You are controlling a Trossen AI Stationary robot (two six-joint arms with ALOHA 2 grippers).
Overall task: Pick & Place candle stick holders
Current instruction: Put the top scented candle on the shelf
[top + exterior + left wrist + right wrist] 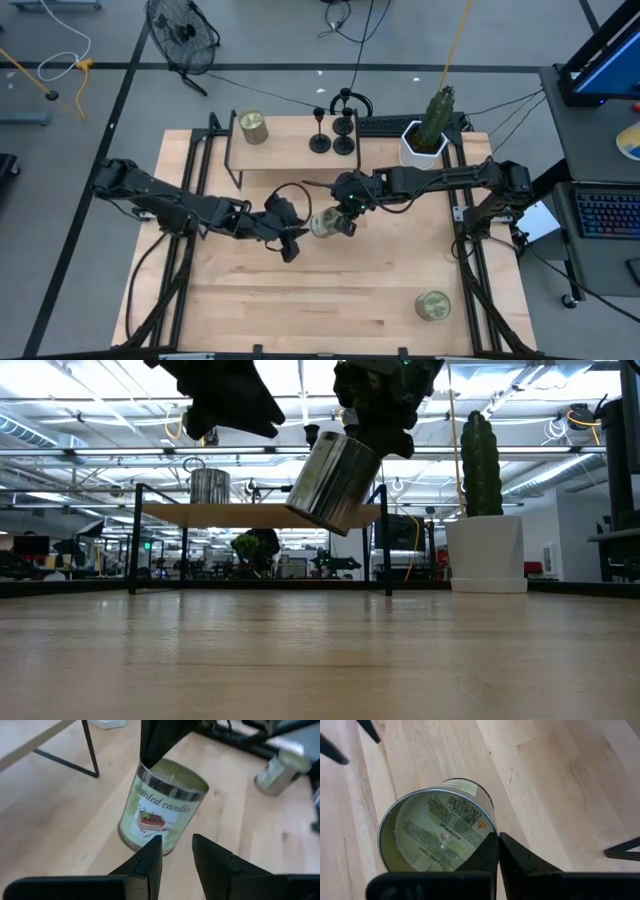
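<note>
Three black candlestick holders (319, 138) (343, 135) stand on their round bases on the wooden shelf (285, 155) at the table's far side. My right gripper (345, 215) is shut on a green-labelled candle jar (325, 222) held above the table's middle; the jar also shows in the low view (335, 480). My left gripper (292, 240) is open and empty just left of the jar, its fingers (150, 857) pointing at the jar's side (160, 810). My right gripper pinches the jar's top rim (491, 834), one finger inside the jar and one outside, as far as the right wrist view shows. The fingers come from above, slanting down. The jar hangs tilted below them (335, 480), lifted clear of the table.
A second candle jar (252, 127) stands on the shelf's left end, and a third (432, 305) stands on the table at the near right. A cactus in a white pot (430, 130) stands at the far right.
</note>
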